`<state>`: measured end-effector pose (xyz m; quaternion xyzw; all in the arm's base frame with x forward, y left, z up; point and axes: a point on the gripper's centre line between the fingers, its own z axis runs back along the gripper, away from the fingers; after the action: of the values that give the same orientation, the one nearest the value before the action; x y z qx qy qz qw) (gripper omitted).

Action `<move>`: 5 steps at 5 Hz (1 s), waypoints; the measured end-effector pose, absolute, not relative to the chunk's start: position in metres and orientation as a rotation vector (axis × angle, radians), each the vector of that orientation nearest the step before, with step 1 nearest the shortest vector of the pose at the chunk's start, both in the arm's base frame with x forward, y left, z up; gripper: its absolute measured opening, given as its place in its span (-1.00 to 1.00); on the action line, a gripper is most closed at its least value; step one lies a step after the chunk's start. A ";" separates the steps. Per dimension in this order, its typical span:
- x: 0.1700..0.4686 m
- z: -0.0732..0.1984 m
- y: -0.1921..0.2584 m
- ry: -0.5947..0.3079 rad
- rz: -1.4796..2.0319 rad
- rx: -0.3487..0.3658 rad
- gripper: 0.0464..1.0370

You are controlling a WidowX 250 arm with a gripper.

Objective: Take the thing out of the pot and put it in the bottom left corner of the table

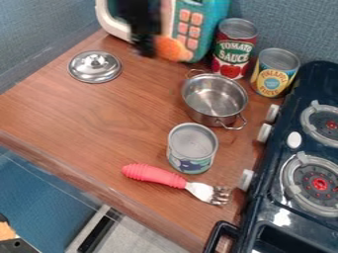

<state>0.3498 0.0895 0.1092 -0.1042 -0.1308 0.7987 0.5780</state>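
Blue-grey walls [39, 39] back a brown wood-grain table [92, 118]. The black two-finger gripper [147, 47] appears to pinch an orange, rounded thing [173, 48] aloft before the teal toy microwave [210, 11]. Carriage should clear the silver domed lid [95, 67]; release is best made low, at the bottom left corner. The thing's long axis slants from upper left to lower right, its free end towards the silver metal pot [214, 98].

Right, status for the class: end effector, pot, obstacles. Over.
End effector by microwave; orange thing beside it, grip unclear. Pot: nothing seen inside. Can and fork on table, possible snags if passing low.
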 end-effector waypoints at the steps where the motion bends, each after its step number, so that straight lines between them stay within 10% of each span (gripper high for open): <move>1: 0.310 0.098 0.131 -0.350 1.928 -0.133 -0.49; 5: 0.215 0.020 0.226 -0.325 2.096 0.069 -0.35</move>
<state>0.2153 0.2256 0.0199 0.0284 -0.1337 0.8620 0.4881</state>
